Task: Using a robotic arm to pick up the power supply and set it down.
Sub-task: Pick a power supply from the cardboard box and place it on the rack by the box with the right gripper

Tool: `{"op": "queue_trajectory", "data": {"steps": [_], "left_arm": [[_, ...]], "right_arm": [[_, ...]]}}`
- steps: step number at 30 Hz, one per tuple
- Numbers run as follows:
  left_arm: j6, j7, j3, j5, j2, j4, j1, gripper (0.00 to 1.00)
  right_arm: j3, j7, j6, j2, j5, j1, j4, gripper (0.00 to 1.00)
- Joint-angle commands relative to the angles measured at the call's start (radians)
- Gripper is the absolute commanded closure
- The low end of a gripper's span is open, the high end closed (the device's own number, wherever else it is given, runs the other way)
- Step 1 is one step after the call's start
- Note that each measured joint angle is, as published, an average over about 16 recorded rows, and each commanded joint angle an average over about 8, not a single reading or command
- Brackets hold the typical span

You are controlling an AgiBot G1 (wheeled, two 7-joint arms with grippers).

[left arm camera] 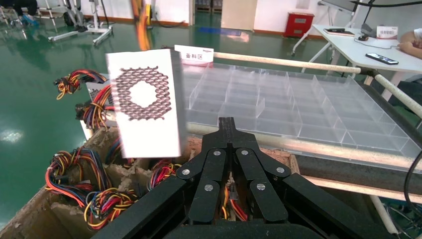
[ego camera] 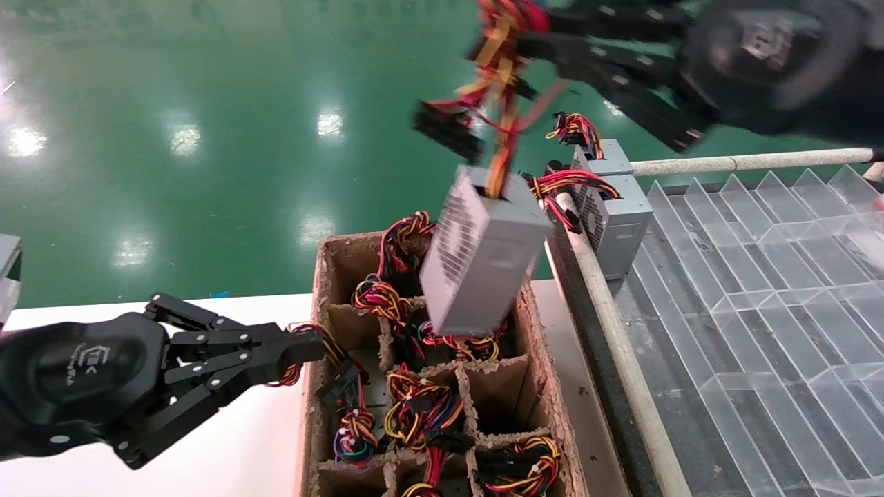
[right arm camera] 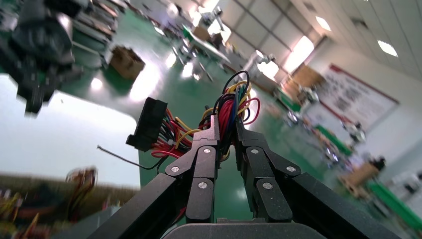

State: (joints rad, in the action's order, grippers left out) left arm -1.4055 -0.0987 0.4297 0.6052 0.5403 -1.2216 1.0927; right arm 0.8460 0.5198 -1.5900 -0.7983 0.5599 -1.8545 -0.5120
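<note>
A silver-grey power supply (ego camera: 481, 252) with a perforated vent side hangs tilted in the air above the cardboard crate (ego camera: 552, 386). It dangles from its bundle of red, yellow and orange wires (ego camera: 503, 76). My right gripper (ego camera: 535, 31), at the top of the head view, is shut on that wire bundle (right arm camera: 228, 112); a black plug (right arm camera: 145, 124) hangs beside it. In the left wrist view the hanging power supply (left arm camera: 144, 102) shows its round vent pattern. My left gripper (ego camera: 311, 347) is shut at the crate's left wall, its tip (left arm camera: 227, 123) empty.
The crate's cells hold several more wire bundles (ego camera: 421, 407). Two more power supplies (ego camera: 615, 214) stand at the far corner of a clear plastic divided tray (ego camera: 766, 297) on the right, behind a padded rail (ego camera: 608, 324). A white tabletop (ego camera: 228, 455) lies under the left arm.
</note>
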Motion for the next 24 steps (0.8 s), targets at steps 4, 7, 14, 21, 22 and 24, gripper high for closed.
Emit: {"op": "queue_trajectory", "data": {"steps": [4, 7, 14, 21, 22, 24], "left_arm": [[0.0, 0.0, 0.0, 0.0, 0.0, 0.0, 0.0, 1.0], [0.0, 0.0, 0.0, 0.0, 0.0, 0.0, 0.0, 1.0], [0.0, 0.0, 0.0, 0.0, 0.0, 0.0, 0.0, 1.0], [0.0, 0.0, 0.0, 0.0, 0.0, 0.0, 0.0, 1.0], [0.0, 0.0, 0.0, 0.0, 0.0, 0.0, 0.0, 1.0], [0.0, 0.0, 0.0, 0.0, 0.0, 0.0, 0.0, 1.0]], "right_arm": [[0.015, -0.018, 0.008, 0.109, -0.023, 0.036, -0.046, 1.0], [0.02, -0.015, 0.014, 0.154, -0.028, 0.051, -0.05, 1.0], [0.025, 0.014, 0.032, 0.22, -0.021, 0.065, -0.012, 1.0], [0.032, 0.034, 0.031, 0.232, -0.017, 0.08, 0.057, 1.0], [0.033, 0.038, 0.031, 0.229, -0.017, 0.083, 0.069, 1.0], [0.036, 0.045, 0.032, 0.225, -0.015, 0.088, 0.097, 1.0]]}}
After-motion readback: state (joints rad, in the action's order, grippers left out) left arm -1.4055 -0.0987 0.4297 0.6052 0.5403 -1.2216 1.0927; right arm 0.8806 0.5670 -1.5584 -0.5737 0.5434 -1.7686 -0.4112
